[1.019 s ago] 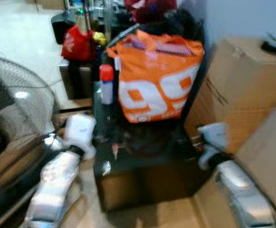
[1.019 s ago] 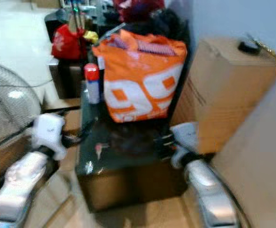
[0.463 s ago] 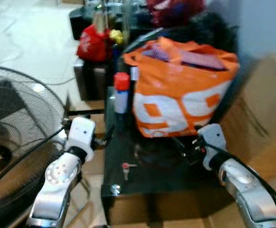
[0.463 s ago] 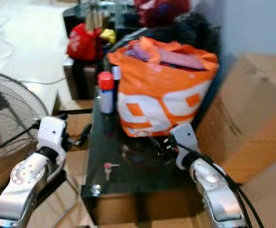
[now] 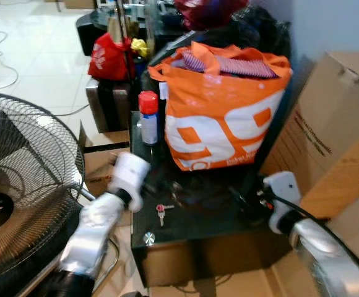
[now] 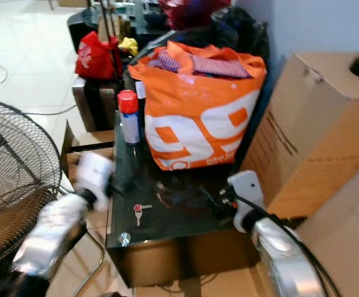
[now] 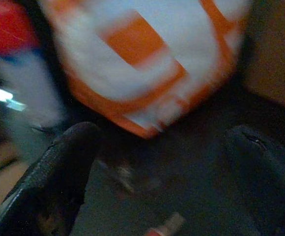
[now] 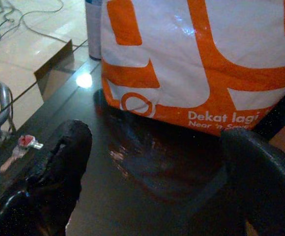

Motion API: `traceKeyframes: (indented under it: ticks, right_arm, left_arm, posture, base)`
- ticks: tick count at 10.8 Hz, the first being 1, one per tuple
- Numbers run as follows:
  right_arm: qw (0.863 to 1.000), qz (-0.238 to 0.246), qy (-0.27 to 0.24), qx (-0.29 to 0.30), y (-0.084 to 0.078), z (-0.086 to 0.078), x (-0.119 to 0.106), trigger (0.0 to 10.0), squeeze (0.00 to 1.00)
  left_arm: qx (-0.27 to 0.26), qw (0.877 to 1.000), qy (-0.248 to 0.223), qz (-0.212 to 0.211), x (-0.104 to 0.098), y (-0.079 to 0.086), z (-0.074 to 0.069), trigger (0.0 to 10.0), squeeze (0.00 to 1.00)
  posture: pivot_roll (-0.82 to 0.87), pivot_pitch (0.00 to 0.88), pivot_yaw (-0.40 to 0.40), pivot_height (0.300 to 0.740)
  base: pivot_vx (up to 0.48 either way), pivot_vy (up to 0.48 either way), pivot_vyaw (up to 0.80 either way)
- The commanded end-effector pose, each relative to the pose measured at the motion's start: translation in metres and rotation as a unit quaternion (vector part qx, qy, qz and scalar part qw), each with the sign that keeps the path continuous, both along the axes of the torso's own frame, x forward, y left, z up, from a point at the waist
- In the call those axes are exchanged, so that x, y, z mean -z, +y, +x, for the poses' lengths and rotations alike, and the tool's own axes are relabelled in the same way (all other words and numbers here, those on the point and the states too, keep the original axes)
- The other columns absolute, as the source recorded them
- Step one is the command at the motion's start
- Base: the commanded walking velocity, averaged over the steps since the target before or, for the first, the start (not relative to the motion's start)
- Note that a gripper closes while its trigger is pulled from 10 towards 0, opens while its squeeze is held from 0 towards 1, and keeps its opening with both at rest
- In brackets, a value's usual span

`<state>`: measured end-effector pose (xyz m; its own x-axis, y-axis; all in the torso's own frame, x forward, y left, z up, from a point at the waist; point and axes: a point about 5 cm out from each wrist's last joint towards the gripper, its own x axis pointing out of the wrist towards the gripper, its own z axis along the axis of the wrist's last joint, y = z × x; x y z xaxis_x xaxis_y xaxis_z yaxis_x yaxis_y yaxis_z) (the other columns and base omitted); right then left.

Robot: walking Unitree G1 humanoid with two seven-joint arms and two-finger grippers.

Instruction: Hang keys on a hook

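Observation:
A small bunch of keys with a red head [image 5: 161,213] lies flat on the dark glass table top [image 5: 216,223], near its front left corner. My left gripper [image 5: 150,185] hovers just behind and to the left of the keys, motion-blurred; in the left wrist view its fingers [image 7: 66,167] stand wide apart with nothing between them. My right gripper [image 6: 213,199] hovers over the table's right side, in front of the orange bag. It is open and empty, and its wrist view shows the keys [image 8: 24,144] off to one side.
A big orange and white shopping bag [image 5: 223,117] and a red-capped spray can [image 5: 147,117] stand at the back of the table. A standing fan [image 5: 25,185] is on the left and cardboard boxes [image 5: 334,124] on the right. A small silver disc [image 5: 148,237] lies at the table's front edge.
The camera has shifted and sharpened. My left arm has swung forward and right over the table's left edge, closer to the keys. The right gripper stays over the table's right side.

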<state>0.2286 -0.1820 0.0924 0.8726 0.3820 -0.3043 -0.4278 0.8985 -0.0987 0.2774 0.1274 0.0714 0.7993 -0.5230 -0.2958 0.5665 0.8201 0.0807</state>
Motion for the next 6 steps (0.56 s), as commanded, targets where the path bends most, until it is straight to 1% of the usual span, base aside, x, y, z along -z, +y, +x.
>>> traceKeyframes:
  ticks: [1, 2, 3, 4, 5, 6]
  right_arm:
    - [1.000, -0.002, 0.001, -0.007, -0.003, -0.003, -0.005, 10.0, 0.00]
    - [1.000, -0.014, 0.007, -0.015, -0.007, -0.010, -0.006, 10.0, 0.00]
    - [0.999, -0.023, 0.011, -0.020, -0.010, -0.015, -0.006, 10.0, 0.00]
    - [0.999, -0.027, 0.018, -0.021, -0.014, -0.019, -0.007, 10.0, 0.00]
    - [0.999, -0.030, 0.021, -0.022, -0.016, -0.021, -0.006, 10.0, 0.00]
    - [0.999, -0.028, 0.025, -0.025, -0.016, -0.022, -0.007, 10.0, 0.00]
  left_arm:
    - [0.020, 0.999, 0.037, 0.015, 0.012, -0.002, 0.000, 10.0, 0.00]
    - [-0.004, 0.996, 0.077, 0.039, 0.027, -0.001, 0.006, 10.0, 0.00]
    - [-0.026, 0.995, 0.090, 0.038, 0.033, 0.000, 0.008, 10.0, 0.00]
    - [-0.054, 0.994, 0.092, 0.022, 0.036, -0.001, 0.007, 10.0, 0.00]
    - [-0.066, 0.994, 0.081, 0.014, 0.035, -0.001, 0.005, 10.0, 0.00]
    - [-0.093, 0.994, 0.064, 0.009, 0.033, 0.003, 0.004, 10.0, 0.00]
  posture:
    - [-0.19, 0.082, 0.016, 0.740]
    - [-0.22, 0.109, 0.034, 0.740]
    - [-0.23, 0.125, 0.038, 0.740]
    - [-0.23, 0.144, 0.035, 0.740]
    - [-0.23, 0.150, 0.033, 0.740]
    - [-0.23, 0.143, 0.022, 0.740]
  base:
    - [0.000, 0.000, 0.00]
    - [0.000, 0.000, 0.00]
    - [0.000, 0.000, 0.00]
    - [0.000, 0.000, 0.00]
    - [0.000, 0.000, 0.00]
    - [0.000, 0.000, 0.00]
